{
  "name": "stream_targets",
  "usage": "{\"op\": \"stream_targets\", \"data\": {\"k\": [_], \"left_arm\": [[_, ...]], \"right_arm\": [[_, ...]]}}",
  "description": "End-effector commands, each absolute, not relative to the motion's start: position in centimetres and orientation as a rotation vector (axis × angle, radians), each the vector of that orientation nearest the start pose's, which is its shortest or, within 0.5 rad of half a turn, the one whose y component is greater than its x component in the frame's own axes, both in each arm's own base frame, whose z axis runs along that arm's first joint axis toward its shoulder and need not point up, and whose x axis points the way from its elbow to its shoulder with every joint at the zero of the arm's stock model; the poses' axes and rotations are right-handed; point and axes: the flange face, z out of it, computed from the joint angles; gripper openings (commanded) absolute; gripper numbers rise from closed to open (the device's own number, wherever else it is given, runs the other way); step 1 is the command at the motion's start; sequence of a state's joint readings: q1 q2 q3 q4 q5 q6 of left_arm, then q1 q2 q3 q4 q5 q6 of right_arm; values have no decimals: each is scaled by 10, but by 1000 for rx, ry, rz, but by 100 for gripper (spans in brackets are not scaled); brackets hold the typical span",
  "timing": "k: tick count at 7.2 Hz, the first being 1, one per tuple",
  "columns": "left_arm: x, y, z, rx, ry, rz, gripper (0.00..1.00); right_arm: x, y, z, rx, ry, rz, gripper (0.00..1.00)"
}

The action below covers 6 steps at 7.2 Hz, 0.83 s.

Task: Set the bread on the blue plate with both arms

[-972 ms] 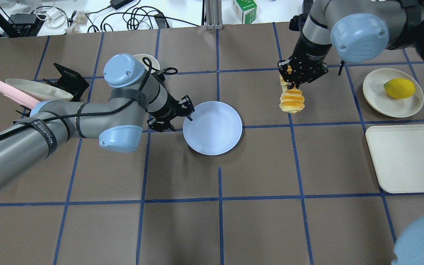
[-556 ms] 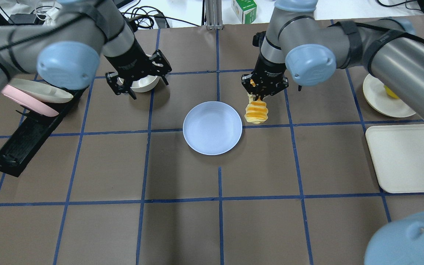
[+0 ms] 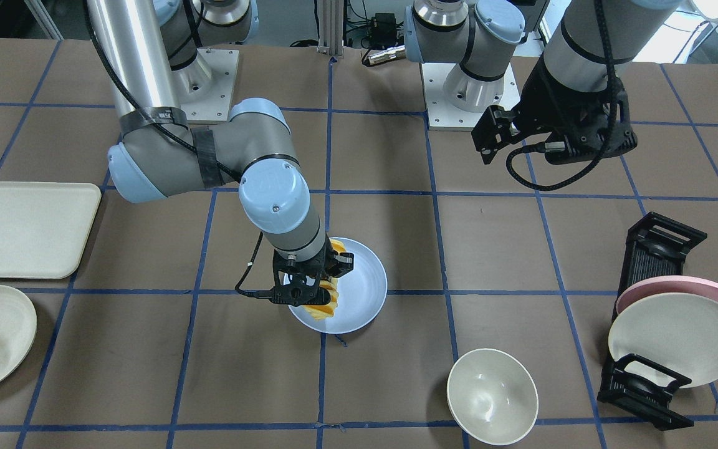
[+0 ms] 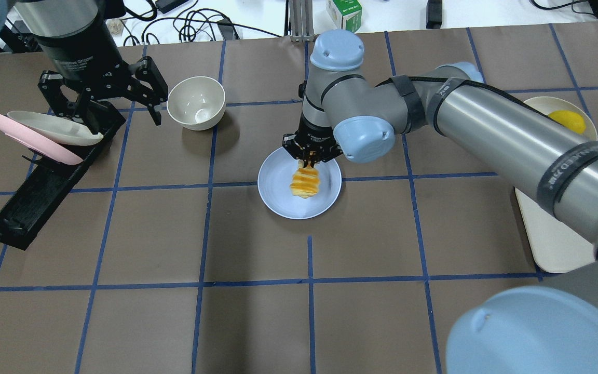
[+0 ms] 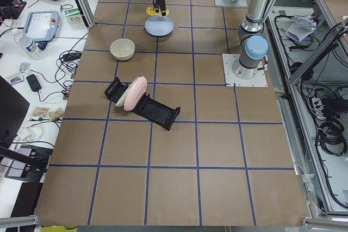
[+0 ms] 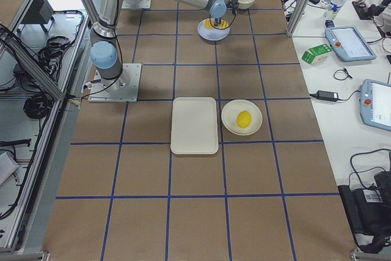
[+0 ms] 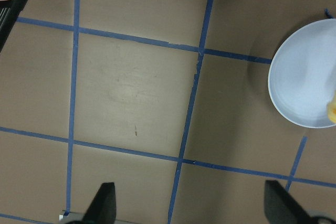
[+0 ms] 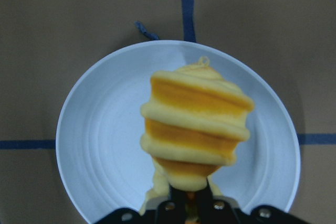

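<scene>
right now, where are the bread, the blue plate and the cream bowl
bread (image 4: pixel 304 183), overhead exterior view, middle of the striped loaf
blue plate (image 4: pixel 277 189), overhead exterior view, bare left part of its floor
cream bowl (image 4: pixel 187 98), overhead exterior view, inner wall

From my console the bread (image 4: pixel 304 183) reads as pale yellow ribs banded with orange stripes. The blue plate (image 4: pixel 277 200) is a plain, matte lavender-blue. My bench (image 4: pixel 257 322) is brown, gridded in blue tape. The left tool (image 7: pixel 191 205) and right tool (image 4: pixel 309 157) are black, the arms (image 4: pixel 486 124) grey-silver with light-blue caps. The bowl (image 4: pixel 195 101) and tray (image 3: pixel 22 227) are cream, the racked plate (image 4: pixel 44 148) pink.
</scene>
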State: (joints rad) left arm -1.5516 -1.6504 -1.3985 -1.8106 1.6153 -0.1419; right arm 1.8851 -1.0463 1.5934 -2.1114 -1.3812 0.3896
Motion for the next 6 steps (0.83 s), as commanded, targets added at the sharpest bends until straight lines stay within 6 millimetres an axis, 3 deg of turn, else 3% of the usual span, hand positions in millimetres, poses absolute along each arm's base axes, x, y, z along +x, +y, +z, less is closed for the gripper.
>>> {"op": "stream_targets", "data": {"k": [1,2,3,4,5,6], "left_arm": [[-115,-505,515,-232,3076,212,100],[-115,-505,514,-234,3077,215,100],[-115,-505,514,-234,3077,215,100],[-115,-505,515,-237,3077,212,100],[-115,-505,515,-237,3077,212,100],[-114,-505,515,-244,3076,212,100]], "right_arm": [[358,-571,193,179,2962,81,86],[358,-563,190,171,3082,44,100],[359,-566,212,165,3092,-23,100],[345,-563,255,158,3095,-27,100],[306,-564,314,45,3104,-69,100],[246,-562,374,96,3102,-102,100]]}}
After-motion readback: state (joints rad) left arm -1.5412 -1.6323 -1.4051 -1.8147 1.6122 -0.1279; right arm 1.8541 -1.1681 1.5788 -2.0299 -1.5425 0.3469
